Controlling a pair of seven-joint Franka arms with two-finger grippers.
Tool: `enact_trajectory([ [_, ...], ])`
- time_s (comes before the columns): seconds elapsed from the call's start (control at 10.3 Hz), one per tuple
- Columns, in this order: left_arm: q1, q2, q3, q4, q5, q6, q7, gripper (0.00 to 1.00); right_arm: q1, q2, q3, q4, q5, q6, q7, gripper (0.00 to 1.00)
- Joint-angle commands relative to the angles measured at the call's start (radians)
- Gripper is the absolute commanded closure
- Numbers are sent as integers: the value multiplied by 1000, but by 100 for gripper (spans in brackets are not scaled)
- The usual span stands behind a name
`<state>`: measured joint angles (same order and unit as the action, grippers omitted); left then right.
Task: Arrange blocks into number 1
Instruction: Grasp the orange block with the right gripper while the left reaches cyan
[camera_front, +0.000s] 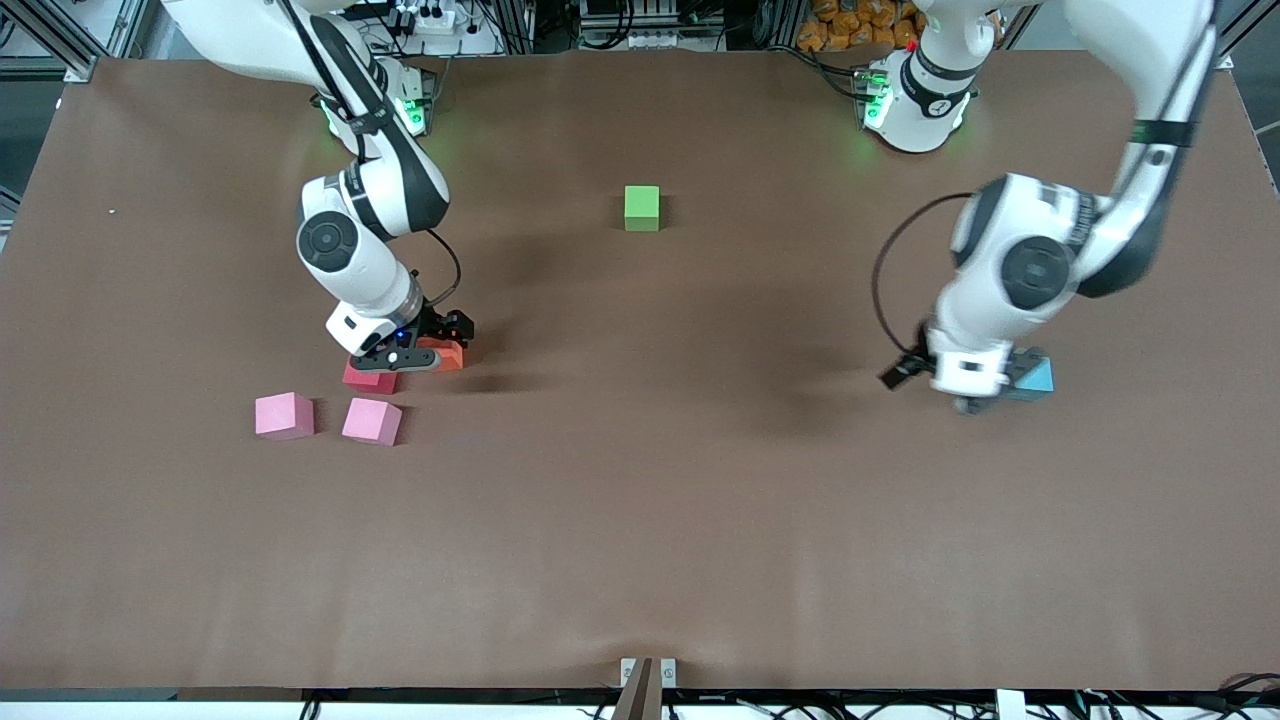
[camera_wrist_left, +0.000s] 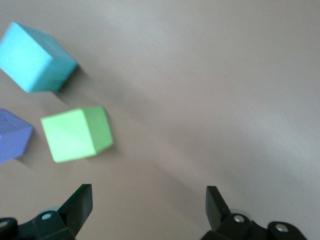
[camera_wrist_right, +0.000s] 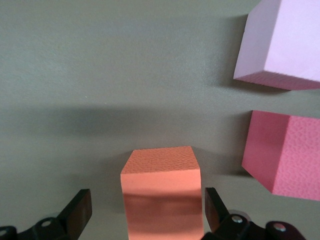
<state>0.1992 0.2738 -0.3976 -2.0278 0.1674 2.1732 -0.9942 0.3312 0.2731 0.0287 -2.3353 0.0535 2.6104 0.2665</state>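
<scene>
Right end effector (camera_wrist_right: 145, 212) wide apart around small matte orange cube (camera_wrist_right: 161, 187), beside red cube (camera_front: 368, 378). You squeeze next, lift. Left end effector (camera_wrist_left: 149, 207) apart, near green cube (camera_wrist_left: 76, 134); aim first.

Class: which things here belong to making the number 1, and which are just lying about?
For the job: green block, second green block, pink block, second pink block, red block, purple block, orange block inside the open right gripper, cyan block by the open left gripper.
Lying about: power strip, small bracket.
</scene>
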Motion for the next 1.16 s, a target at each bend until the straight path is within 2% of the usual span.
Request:
enact_trajectory([
  [0.0,96,-1,-17,-9,4,-7,-6,0,12,6,-7,-9,6,20,7,0],
  [0.39,236,30,-17,-38,3,40,-40,0,11,23,-9,-15,6,42,-1,1],
  [0.58,299,38,-17,-38,3,94,-153,0,9,32,-9,-33,6,71,-1,12],
  [0.87,312,109,-7,-16,6,169,-386,0,5,32,-9,-35,6,71,-1,35],
  [1.06,312,156,3,9,12,181,-527,0,3,29,-10,-35,6,71,7,38],
])
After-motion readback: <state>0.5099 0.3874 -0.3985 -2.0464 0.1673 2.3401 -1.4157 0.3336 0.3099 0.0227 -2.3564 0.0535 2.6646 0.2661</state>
